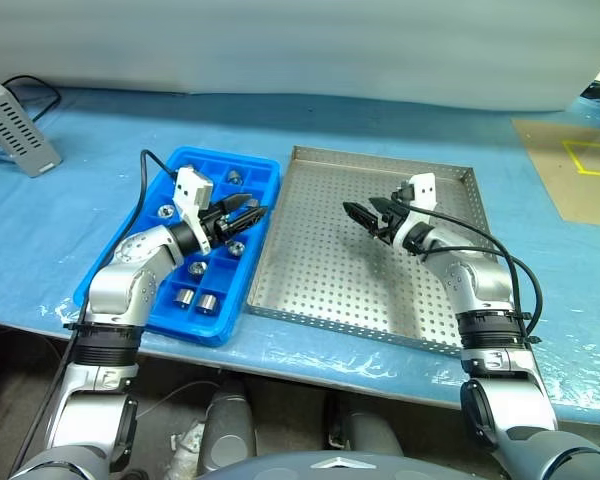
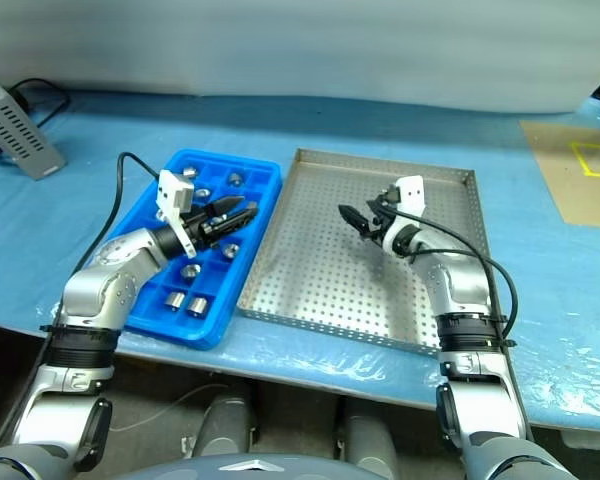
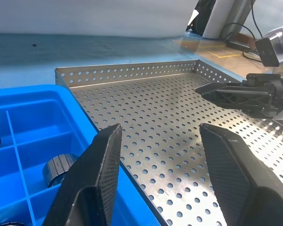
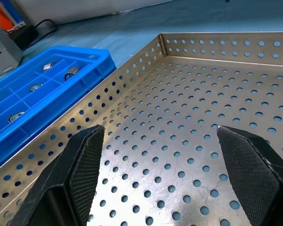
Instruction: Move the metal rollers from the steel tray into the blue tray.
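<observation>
The blue tray [image 1: 230, 158] lies at the left with several metal rollers [image 1: 197, 299] in its compartments. One roller [image 3: 56, 167] sits just below my left gripper [image 1: 255, 212]. That gripper hovers open over the blue tray's right edge, pointing toward the steel tray [image 1: 320, 270], with nothing between its fingers. My right gripper [image 1: 355, 213] hangs open and unloaded low over the steel tray's middle, pointing left. The perforated floor around it is bare [image 4: 188, 117].
A grey vented box [image 1: 15, 125] with black cables stands at the far left of the blue-covered table. A brown board with yellow tape [image 1: 575, 170] lies at the far right. The table's front edge runs just below both trays.
</observation>
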Motion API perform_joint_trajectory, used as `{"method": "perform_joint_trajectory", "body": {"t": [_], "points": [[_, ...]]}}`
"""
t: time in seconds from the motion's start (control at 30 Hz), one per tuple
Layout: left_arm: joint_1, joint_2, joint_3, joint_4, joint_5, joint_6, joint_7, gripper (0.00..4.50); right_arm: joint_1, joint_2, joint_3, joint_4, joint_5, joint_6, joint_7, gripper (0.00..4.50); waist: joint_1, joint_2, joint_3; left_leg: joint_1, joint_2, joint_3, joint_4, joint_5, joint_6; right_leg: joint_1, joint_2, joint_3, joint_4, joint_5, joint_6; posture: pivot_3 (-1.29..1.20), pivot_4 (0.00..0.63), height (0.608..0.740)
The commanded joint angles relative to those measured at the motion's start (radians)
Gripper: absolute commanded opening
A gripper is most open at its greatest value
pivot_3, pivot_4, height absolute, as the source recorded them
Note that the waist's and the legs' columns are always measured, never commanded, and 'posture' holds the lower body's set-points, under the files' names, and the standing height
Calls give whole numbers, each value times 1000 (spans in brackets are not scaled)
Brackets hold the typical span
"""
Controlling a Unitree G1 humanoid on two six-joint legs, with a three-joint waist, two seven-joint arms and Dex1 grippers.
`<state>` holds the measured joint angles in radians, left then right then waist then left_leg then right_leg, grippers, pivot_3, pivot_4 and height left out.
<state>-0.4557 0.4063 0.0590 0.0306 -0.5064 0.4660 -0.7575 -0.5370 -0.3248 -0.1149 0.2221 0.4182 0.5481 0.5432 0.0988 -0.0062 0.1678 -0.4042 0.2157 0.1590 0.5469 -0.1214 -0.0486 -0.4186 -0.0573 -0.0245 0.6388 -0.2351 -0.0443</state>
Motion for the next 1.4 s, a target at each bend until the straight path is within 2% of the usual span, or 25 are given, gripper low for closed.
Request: {"method": "perform_joint_trajectory", "body": {"t": [0.03,0.8,1.27,1.3,1.37,1.4], "points": [[-27,-2,17,-18,-1,-26,-2,2745,-14,-18,-26,-34,6,2,-5,3981,0,0,0,0,0,0,0,0,0,0,0,0,0,0,0,8,150,740],[-97,-21,8,91,17,-47,-36,2745,78,-13,-79,-180,45,62,-80,3981,-6,0,0,0,0,2,-1,-1,1,0,0,1,-2,0,0,-90,150,740],[-97,-33,6,97,36,-49,-28,2745,92,-22,-83,-201,59,81,-45,3981,-7,0,0,0,0,3,-2,-1,2,0,0,1,-5,0,0,-94,150,740],[-97,-33,6,97,39,-48,-26,2745,93,-25,-76,-202,46,63,-43,4158,-7,0,0,0,0,3,-2,-1,2,0,0,1,-5,0,0,-94,150,740],[-110,-31,10,121,47,-46,-19,3144,85,-21,-91,-189,48,40,-49,4500,-7,0,0,0,0,3,-2,-2,3,0,0,1,-6,0,0,-97,150,740],[-113,-30,12,127,48,-46,-21,3362,84,-21,-94,-188,52,34,-44,4500,-7,0,0,0,0,3,-2,-2,3,0,0,1,-6,0,0,-98,150,740]]}}
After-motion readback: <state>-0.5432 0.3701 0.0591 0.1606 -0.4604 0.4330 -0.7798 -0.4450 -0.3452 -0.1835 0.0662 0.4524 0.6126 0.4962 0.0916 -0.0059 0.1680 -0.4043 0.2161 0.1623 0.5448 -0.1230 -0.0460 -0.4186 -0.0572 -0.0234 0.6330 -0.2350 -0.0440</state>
